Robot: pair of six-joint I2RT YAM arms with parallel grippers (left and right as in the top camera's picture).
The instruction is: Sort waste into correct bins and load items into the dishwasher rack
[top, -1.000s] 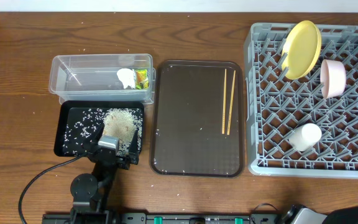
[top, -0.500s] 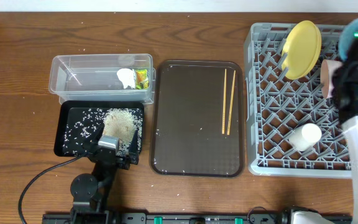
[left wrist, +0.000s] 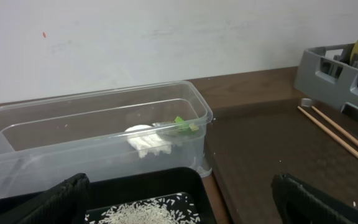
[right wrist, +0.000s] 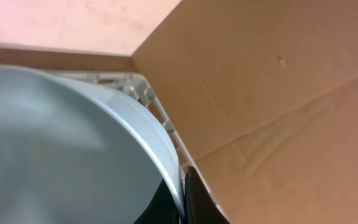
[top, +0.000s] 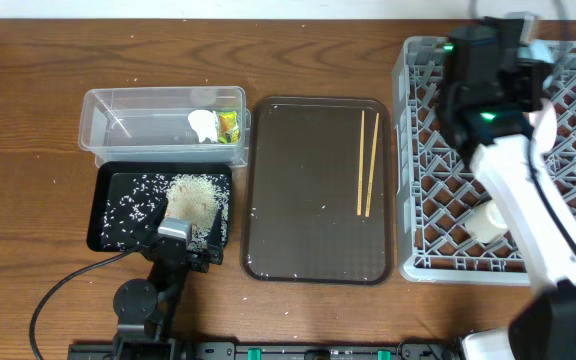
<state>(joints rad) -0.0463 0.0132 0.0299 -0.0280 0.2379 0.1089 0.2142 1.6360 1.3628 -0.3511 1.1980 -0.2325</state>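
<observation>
The right tool [right wrist: 180,198] is pinching the rim of the light blue bowl [right wrist: 55,143], with its fingers closed on that edge. The bowl is filling the wrist view, and its tilt cannot be fixed. The tool is hanging over the far part of the dishwasher rack [top: 405,170], so the set-down is judged to lie straight below, between pegs. The left tool [left wrist: 182,202] is sitting spread wide and empty over the black tray [top: 113,195], well apart. The chopsticks [top: 367,165] are lying on the brown tray [top: 308,230], long axis running near to far, just left of the rack and nearer the right arm.
</observation>
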